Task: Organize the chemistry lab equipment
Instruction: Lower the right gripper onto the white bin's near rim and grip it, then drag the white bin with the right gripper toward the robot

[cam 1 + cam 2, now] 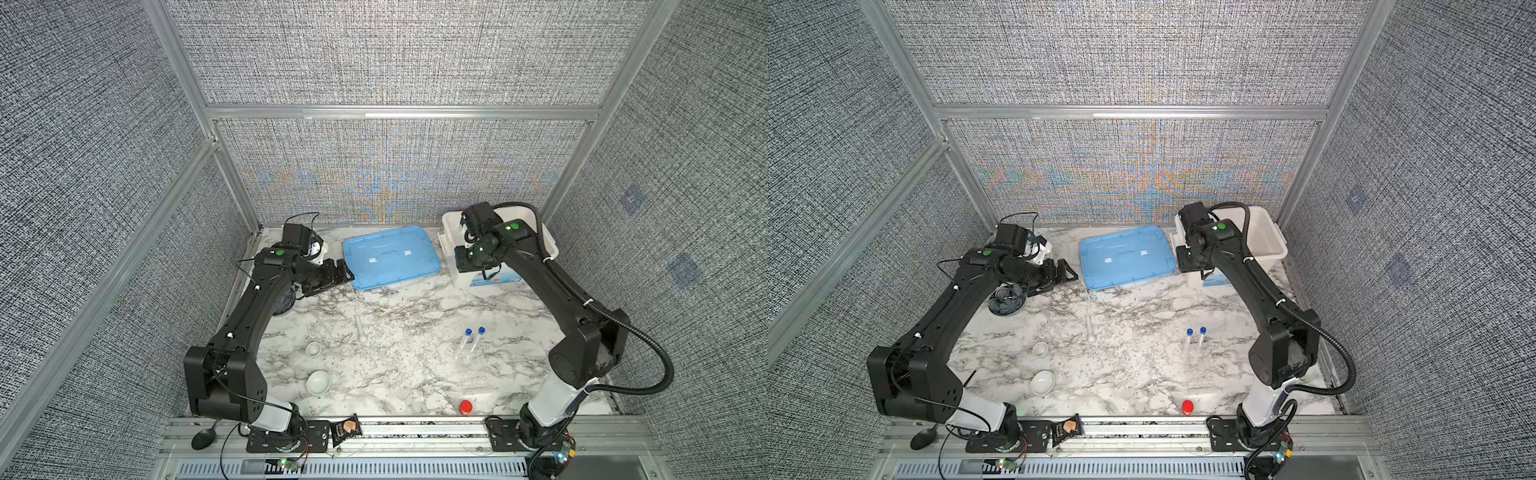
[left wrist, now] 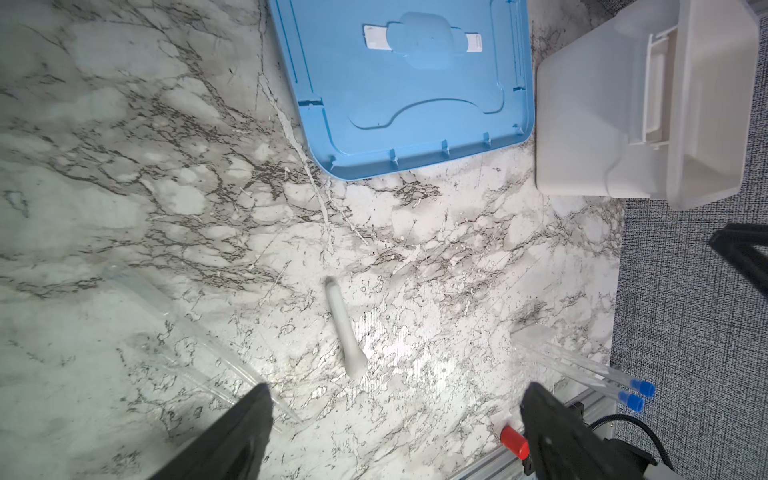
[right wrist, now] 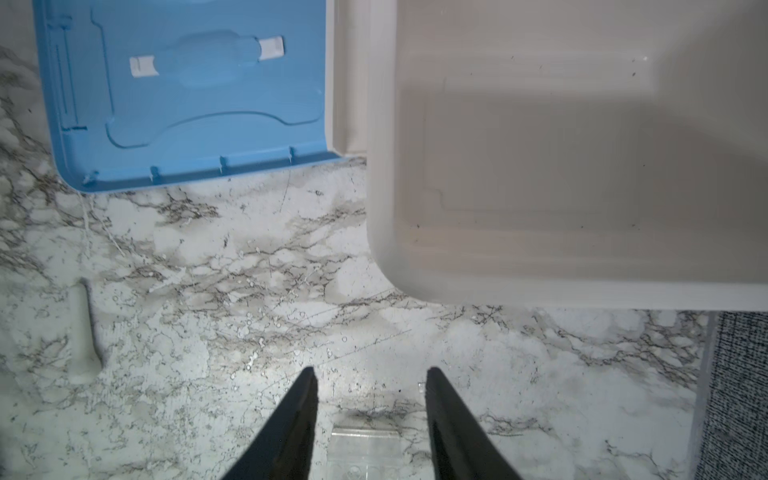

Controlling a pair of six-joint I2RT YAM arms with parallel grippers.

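Pestle [image 1: 360, 328]: lies flat on the near side of the blue lid [image 1: 390, 262].
Dishes [image 1: 313, 348]: two, farther from the lid, leftward.
Tubes [image 1: 477, 340]: two, side by side, toward the lid's near right.
Left gripper [image 2: 397, 388]: spread wide, empty, at the lid's left edge.
Right gripper [image 3: 372, 374]: fingers apart, empty, just right of the lid.

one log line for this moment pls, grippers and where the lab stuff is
left gripper: open, empty | right gripper: open, empty, by bin | pestle, dishes, tubes: on table | lid: off, beside bin
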